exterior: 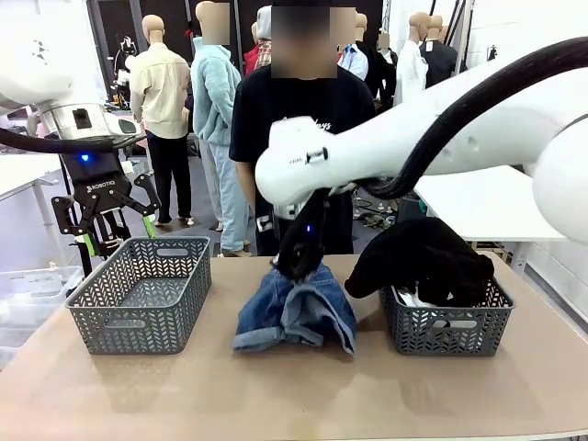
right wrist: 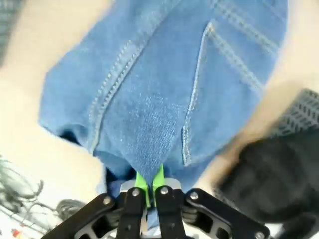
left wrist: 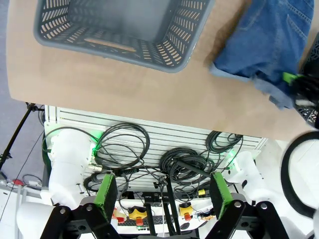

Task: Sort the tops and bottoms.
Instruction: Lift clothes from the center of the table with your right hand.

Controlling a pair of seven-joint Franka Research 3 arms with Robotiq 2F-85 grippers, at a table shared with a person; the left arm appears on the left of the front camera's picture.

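At mid-table, between the two baskets, my right pincer point(exterior: 296, 266) is clamped on the far edge of the jeans point(exterior: 296, 314). In my right wrist view the green pads point(right wrist: 149, 180) are pinched together on a fold of denim point(right wrist: 169, 89), with cloth drawn into a peak between them. The rest of the garment lies slumped on the table point(exterior: 276, 395), its pale hems toward the near edge.

I judge the step in hand to be the pickup of the bottoms: the grip is made, the lift is not yet done. The next move calls for a lift high enough that the hanging legs clear a basket rim, then a carry to the left, where the free basket stands. The pinch holds only a small fold, so I expect the denim to swing and hang long; a slow carry should keep it from dragging.

My left pincer point(exterior: 103, 216) hangs above the far left corner of the table with its jaws wide apart and nothing between them; its wrist view shows the two pads point(left wrist: 106, 193) well separated.

The left basket point(exterior: 142, 294) has nothing in it that I can see. The right basket point(exterior: 447, 322) holds the black top point(exterior: 423, 257), heaped above the rim and spilling over its left side toward the jeans. Something pale shows beneath it; I cannot tell what it is.

A person point(exterior: 299, 119) stands at the far side.
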